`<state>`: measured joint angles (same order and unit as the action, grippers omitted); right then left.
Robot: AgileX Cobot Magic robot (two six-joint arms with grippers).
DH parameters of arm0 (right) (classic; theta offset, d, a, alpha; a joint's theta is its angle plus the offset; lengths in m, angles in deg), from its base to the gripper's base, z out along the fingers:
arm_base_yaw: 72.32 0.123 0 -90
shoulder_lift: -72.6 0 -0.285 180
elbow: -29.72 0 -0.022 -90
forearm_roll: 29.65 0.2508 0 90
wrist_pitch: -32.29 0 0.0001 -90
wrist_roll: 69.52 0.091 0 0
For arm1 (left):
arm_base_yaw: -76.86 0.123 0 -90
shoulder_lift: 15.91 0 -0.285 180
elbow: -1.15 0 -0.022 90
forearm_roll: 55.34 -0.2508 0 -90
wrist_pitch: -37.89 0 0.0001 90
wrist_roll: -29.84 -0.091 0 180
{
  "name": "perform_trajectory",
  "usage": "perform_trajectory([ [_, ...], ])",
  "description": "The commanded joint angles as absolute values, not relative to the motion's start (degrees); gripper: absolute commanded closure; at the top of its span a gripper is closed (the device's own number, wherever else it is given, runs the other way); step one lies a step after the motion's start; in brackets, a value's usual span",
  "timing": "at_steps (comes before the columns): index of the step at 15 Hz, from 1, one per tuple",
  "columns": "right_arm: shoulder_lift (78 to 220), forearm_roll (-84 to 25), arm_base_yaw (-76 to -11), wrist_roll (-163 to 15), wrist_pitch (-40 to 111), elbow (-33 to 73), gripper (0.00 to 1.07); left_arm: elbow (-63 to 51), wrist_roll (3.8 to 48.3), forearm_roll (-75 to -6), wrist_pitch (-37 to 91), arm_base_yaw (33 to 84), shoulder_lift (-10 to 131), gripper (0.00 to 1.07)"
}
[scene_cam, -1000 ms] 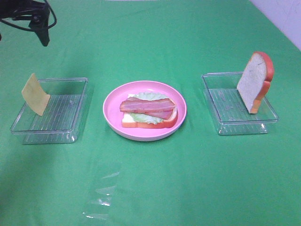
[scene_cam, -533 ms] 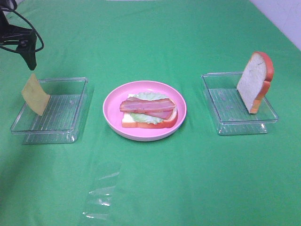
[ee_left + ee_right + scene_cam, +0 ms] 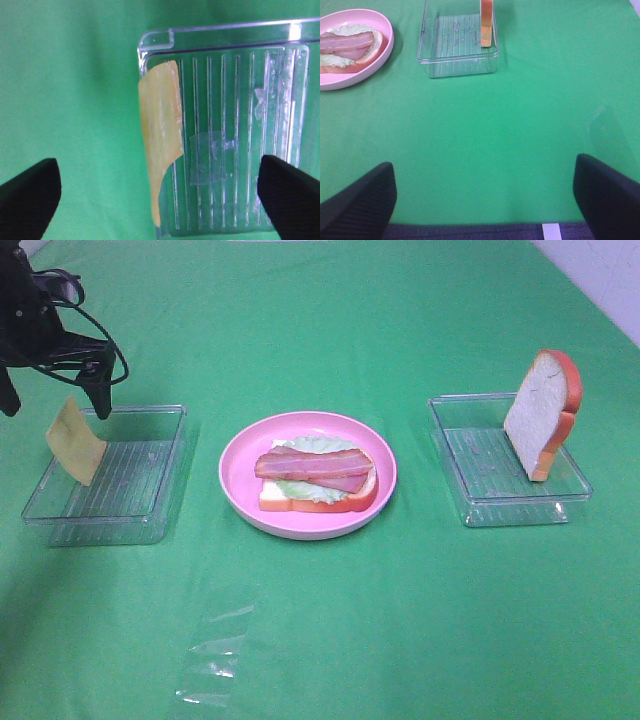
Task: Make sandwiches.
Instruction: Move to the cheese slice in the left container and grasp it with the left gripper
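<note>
A green worktop (image 3: 400,320) carries two clear trays with a round pink plate (image 3: 238,465) between them. The plate holds the open-faced sandwich (image 3: 318,480): one bread slice under lettuce and bacon. The second bread slice (image 3: 540,410) stands on edge in the right tray (image 3: 470,502). The cheese square (image 3: 75,440) leans tilted against the wall of the left tray (image 3: 150,525) farthest from the plate. The left fingers (image 3: 98,390) hang wide apart above the cheese, clear of it. Only the right wrist camera shows the right fingers (image 3: 357,200), spread apart over bare cloth; there the frame cuts off the standing bread. Only the left wrist camera shows a tape patch (image 3: 207,157) on the tray floor.
</note>
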<state>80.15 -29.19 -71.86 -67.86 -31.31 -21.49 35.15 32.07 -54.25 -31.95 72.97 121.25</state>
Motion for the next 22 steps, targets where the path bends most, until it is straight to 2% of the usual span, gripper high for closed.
perform_trajectory([
  [1,78.6,-29.2,-72.0,-68.5,-30.7,-21.6,0.15,36.2,32.7,-54.2,-36.6,72.7,123.0,0.09],
  [7,78.6,-29.2,-72.0,-68.5,-30.7,-21.6,0.15,36.2,32.7,-54.4,-37.1,72.7,124.6,0.13],
  [8,78.6,-29.2,-72.0,-68.5,-30.7,-21.6,0.15,36.2,32.6,-54.4,-36.9,72.7,124.6,0.18],
  [9,78.6,-29.2,-72.0,-68.5,-30.7,-21.6,0.15,36.2,32.6,-54.4,-36.9,72.7,124.6,0.25],
  [10,78.6,-29.2,-72.0,-68.5,-30.7,-21.6,0.15,36.2,32.6,-54.4,-36.8,72.7,124.6,0.48],
  [12,78.6,-29.2,-72.0,-68.5,-30.7,-21.6,0.15,36.2,32.7,-54.4,-36.8,72.7,124.6,0.61],
  [20,78.6,-29.2,-72.0,-68.5,-30.7,-21.6,0.15,36.2,32.5,-55.3,-36.6,72.7,124.6,0.61],
  [21,78.6,-29.2,-72.0,-68.5,-30.7,-21.6,0.15,36.2,32.6,-55.3,-36.6,72.7,124.6,0.64],
  [22,78.6,-29.2,-72.0,-68.5,-30.7,-21.6,0.15,36.2,32.6,-55.3,-36.8,72.7,124.6,0.72],
])
